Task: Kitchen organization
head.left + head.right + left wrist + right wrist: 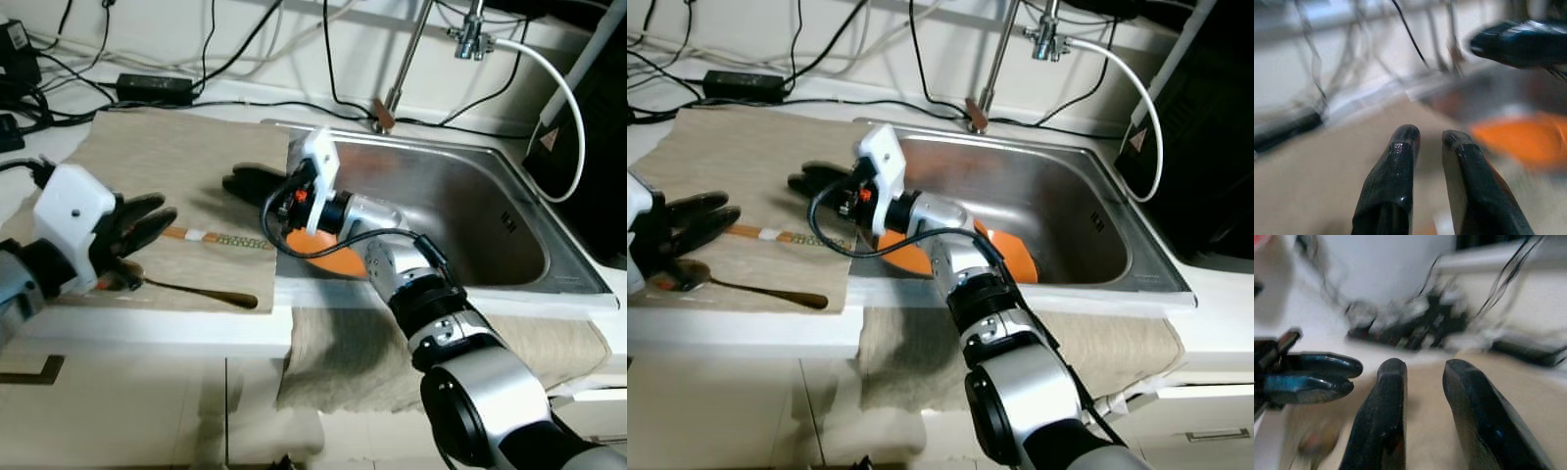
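A beige mat (176,162) covers the counter left of the steel sink (470,211). On it lie a dark spoon (201,292) and a thin patterned stick (223,238). My left gripper (157,219) hovers over the mat's left part, well above the spoon's bowl, its fingers (1396,166) a little apart with nothing between them. My right gripper (245,183) reaches across from the sink side and is open above the mat's right edge, fingers (1469,401) empty. An orange plate (333,259) rests at the sink's near left corner, partly under the right arm.
A tall faucet (407,59) stands behind the sink, with a white hose (568,88) to its right. Black cables and a power brick (152,88) run along the back wall. A cloth (333,362) hangs over the counter's front edge.
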